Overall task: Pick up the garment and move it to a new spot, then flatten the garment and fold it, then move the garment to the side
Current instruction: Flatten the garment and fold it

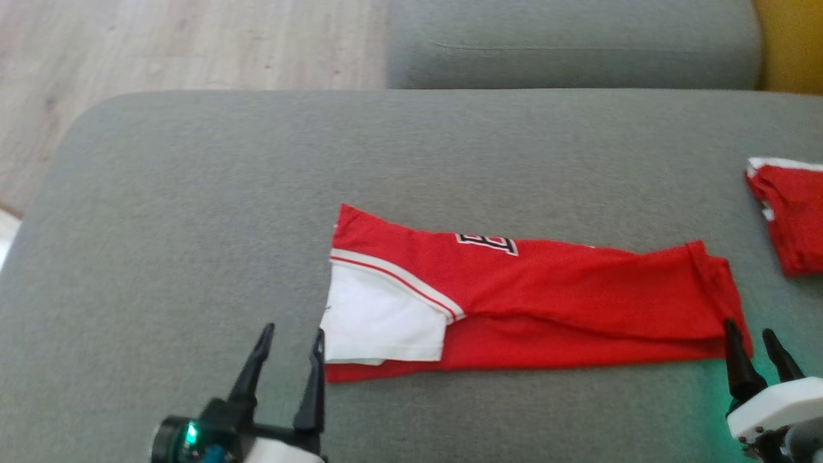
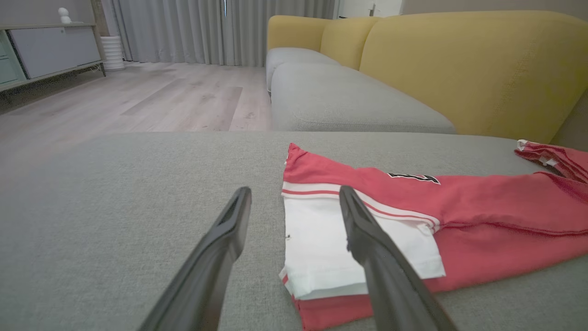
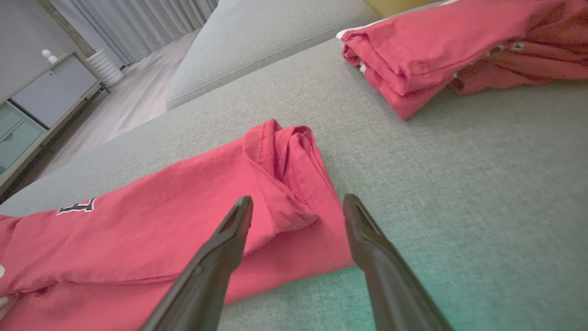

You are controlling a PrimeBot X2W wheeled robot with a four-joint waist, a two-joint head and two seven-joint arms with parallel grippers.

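Observation:
The garment [image 1: 533, 302] is a red shirt with a white sleeve and black-and-white lettering, folded into a long strip across the grey cushion [image 1: 193, 212]. My left gripper [image 1: 290, 341] stands open at the strip's near left corner, beside the white sleeve [image 2: 321, 239], holding nothing. My right gripper [image 1: 752, 341] is open at the strip's near right corner, by the red hem [image 3: 294, 184], its fingers [image 3: 229, 248] empty. In the left wrist view the garment [image 2: 459, 216] lies just right of the fingertips.
A second folded red garment [image 1: 791, 218] lies at the cushion's right edge, also seen as the red pile [image 3: 441, 50]. Behind are another grey seat cushion [image 1: 572, 45], a yellow sofa back [image 2: 459, 69] and wooden floor [image 1: 161, 45] to the left.

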